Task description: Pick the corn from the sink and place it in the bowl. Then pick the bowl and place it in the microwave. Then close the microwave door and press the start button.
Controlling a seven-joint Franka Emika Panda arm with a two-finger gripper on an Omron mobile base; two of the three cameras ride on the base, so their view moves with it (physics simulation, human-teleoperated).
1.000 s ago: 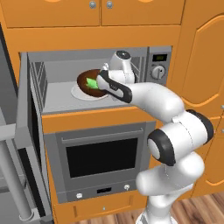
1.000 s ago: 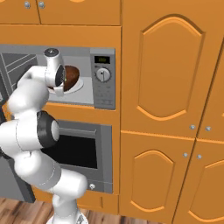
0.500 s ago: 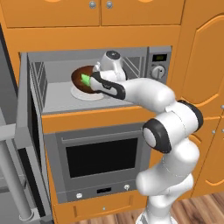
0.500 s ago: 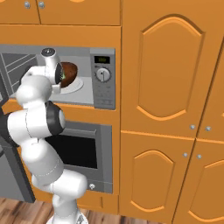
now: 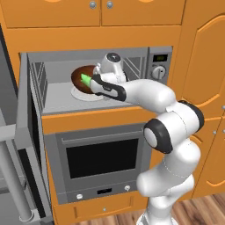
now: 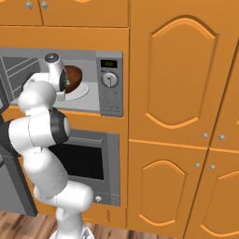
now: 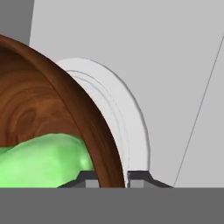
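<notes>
The microwave [image 5: 57, 99] stands open, and my gripper [image 5: 95, 81] reaches inside it. It is shut on the rim of the dark brown bowl [image 5: 81, 74], which sits tilted over the white turntable plate [image 5: 86, 95]. In the hand view my gripper [image 7: 113, 177] has one fingertip on each side of the bowl's rim [image 7: 94, 131], with the plate [image 7: 127, 122] just behind it. The green corn [image 7: 43, 159] lies inside the bowl and also appears as corn [image 5: 85, 80] from the left base view. The bowl [image 6: 73, 74] shows past my hand from the right. The microwave door [image 5: 31, 145] hangs open at the left. The sink is out of view.
The control panel [image 6: 110, 88] with its round knob is right of the cavity. An oven [image 5: 101, 158] with a dark window sits below the microwave. Orange cabinet doors [image 6: 182, 93] fill the wall to the right. The door's grey handle [image 5: 13, 176] juts out at lower left.
My hand has carried the bowl with the corn deeper into the microwave and a little left, over the turntable plate. The grip has stayed the same.
</notes>
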